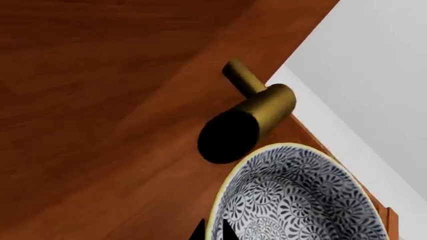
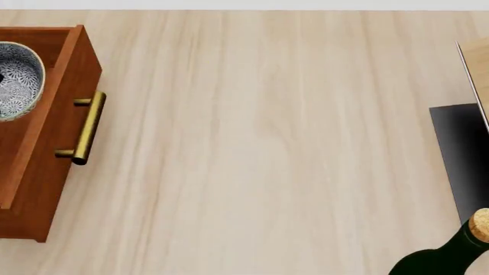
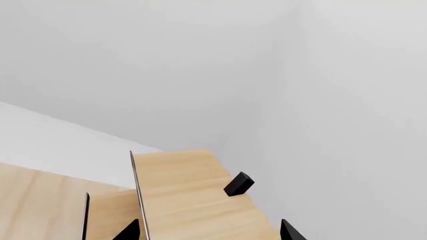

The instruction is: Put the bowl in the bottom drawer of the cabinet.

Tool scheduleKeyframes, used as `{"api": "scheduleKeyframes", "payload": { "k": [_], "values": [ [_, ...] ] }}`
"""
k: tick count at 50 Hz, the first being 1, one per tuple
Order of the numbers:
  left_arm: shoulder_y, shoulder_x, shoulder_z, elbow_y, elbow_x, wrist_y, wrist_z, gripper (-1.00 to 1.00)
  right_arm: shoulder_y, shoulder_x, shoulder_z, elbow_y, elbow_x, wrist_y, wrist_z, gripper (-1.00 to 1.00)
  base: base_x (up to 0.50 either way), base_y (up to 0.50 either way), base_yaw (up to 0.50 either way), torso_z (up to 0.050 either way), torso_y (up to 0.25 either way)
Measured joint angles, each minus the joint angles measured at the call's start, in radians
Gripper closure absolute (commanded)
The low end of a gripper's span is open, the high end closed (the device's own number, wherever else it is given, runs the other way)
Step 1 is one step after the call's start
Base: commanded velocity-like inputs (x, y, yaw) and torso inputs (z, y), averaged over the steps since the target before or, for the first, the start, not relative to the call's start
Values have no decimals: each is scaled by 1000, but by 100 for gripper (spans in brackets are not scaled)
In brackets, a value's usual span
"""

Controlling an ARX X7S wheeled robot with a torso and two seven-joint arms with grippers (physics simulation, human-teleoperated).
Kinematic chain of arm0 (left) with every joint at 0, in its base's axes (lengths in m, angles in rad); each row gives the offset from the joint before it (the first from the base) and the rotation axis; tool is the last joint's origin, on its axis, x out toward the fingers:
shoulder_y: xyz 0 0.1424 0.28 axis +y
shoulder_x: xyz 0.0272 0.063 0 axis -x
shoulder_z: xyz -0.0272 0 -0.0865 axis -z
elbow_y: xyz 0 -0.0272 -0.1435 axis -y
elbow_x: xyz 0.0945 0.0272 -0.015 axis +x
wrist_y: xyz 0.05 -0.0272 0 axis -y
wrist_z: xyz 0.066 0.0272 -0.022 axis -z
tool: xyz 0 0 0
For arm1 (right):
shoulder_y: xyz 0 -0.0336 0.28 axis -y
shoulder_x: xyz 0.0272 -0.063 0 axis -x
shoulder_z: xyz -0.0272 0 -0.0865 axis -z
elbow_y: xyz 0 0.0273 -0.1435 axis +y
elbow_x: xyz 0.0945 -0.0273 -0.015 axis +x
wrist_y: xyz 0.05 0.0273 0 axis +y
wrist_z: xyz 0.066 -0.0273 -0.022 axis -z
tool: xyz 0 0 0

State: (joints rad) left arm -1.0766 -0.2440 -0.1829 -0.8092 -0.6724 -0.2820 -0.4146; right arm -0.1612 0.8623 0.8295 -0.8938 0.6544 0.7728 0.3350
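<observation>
The head view looks steeply down on the reddish-brown wooden open drawer (image 2: 46, 143); the left wrist view sits close against the brass bar handle (image 1: 250, 112) of a closed drawer above it; the right wrist view faces pale wood panels (image 3: 180, 195) elsewhere.

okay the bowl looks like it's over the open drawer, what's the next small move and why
Probably lower the bowl a little and let go. In the head view it sits inside the open bottom drawer, behind the brass handle. Whether it already rests on the drawer floor can't be told; only dark tips of the left hand show beside it.
</observation>
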Motion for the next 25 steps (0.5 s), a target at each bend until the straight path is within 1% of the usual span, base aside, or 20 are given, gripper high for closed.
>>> {"api": "scheduleKeyframes", "payload": {
  "k": [25],
  "values": [
    [-34, 19, -46, -172, 18, 118, 66, 100, -19, -1, 63, -23, 24, 25, -14, -100, 0, 0, 0, 0, 0]
  ]
}}
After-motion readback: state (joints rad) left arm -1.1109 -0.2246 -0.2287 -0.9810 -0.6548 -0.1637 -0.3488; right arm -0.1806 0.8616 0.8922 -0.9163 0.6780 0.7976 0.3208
